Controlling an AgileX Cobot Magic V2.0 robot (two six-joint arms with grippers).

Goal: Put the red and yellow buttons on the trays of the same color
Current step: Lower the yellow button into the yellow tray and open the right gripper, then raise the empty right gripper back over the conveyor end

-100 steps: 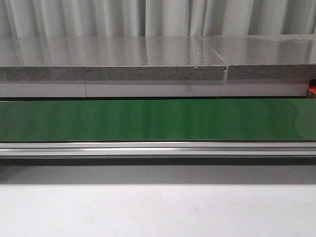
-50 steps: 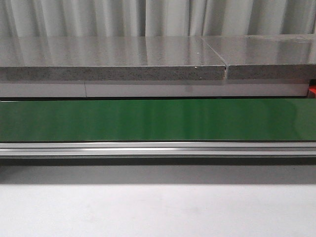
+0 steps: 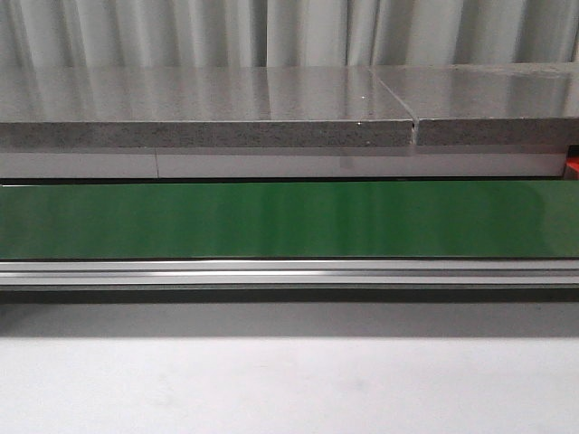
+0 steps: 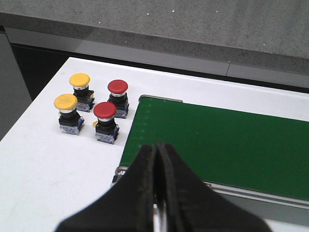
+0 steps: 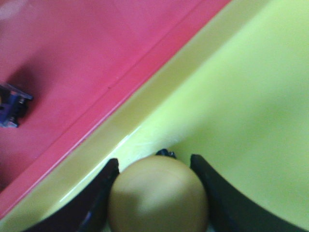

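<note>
Right gripper (image 5: 157, 191) clasps a yellow button (image 5: 158, 193) over the yellow tray (image 5: 241, 111) beside the red tray's (image 5: 77, 63) edge; left gripper (image 4: 155, 166) is closed, empty.

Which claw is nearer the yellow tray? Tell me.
Right. The right claw is over the yellow tray, gripping a yellow button. The left claw, shut, hangs by the green belt; no tray in its view.

We see four buttons (image 4: 91, 111) clustered on the desk (image 4: 48, 169) beside the belt (image 4: 217, 145) end | one button (image 5: 158, 193) in a tray (image 5: 241, 96) | second tray (image 5: 72, 58) adjoining | counter (image 3: 208, 104) behind belt.
</note>
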